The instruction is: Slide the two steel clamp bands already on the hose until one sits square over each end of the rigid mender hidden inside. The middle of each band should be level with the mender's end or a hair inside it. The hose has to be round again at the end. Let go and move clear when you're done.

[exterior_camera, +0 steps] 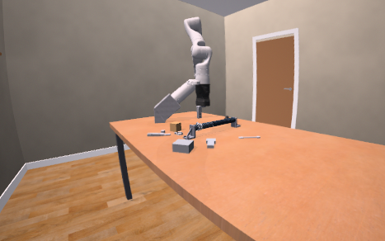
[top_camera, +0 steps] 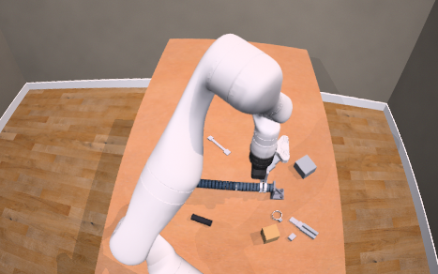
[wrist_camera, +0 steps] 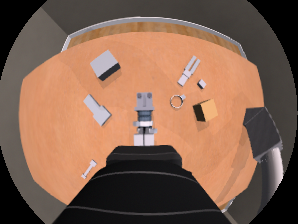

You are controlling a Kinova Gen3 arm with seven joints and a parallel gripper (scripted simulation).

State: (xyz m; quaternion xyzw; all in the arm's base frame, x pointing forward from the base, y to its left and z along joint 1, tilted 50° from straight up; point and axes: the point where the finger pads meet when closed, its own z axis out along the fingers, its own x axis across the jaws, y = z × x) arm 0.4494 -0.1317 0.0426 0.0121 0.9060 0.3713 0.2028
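The dark ribbed hose (top_camera: 231,185) lies across the middle of the table, held in grey brackets at its ends (top_camera: 276,192). It also shows in the side view (exterior_camera: 213,123). A pale band (top_camera: 262,187) sits on the hose near its right end; I cannot make out the other band. My gripper (top_camera: 264,180) (exterior_camera: 199,111) is shut and empty, pointing straight down a little above that end of the hose. In the wrist view the shut fingers (wrist_camera: 144,137) hang over the hose, short of the end bracket (wrist_camera: 144,103), and my own body hides most of the hose.
A grey block (top_camera: 305,166), a white part (top_camera: 282,147) and a white bar (top_camera: 219,144) lie behind the hose. In front lie a small ring (top_camera: 277,215), a tan cube (top_camera: 270,233), a grey flat tool (top_camera: 303,227), a small grey cube (top_camera: 292,236) and a black bar (top_camera: 201,220).
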